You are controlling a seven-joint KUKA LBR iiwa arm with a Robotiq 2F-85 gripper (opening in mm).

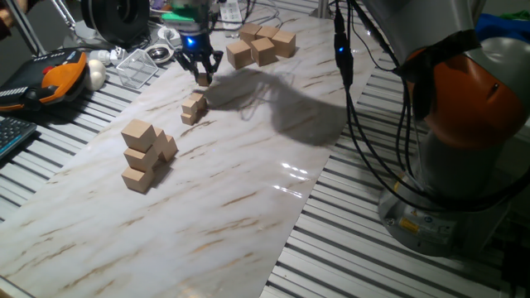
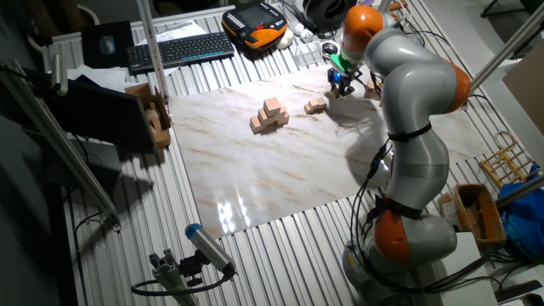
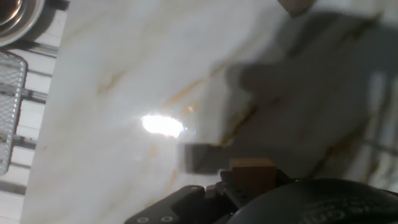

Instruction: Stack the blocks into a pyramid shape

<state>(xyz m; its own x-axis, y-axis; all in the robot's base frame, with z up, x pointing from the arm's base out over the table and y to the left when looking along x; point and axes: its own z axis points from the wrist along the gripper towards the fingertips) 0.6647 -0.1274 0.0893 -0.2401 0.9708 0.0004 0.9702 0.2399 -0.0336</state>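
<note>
While the end effector hangs over the table in one fixed view, it pinches a block; more blocks lie just below it. From the other fixed view, it sits right of those blocks. Hand view shows the block between the fingers

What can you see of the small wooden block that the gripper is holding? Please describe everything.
The block is a tiny plain cube of light tan wood. It sits between the fingers of the gripper, which points down at the far end of the marble board. The hand view shows its flat top face between dark fingers. It does not touch the board.
</note>
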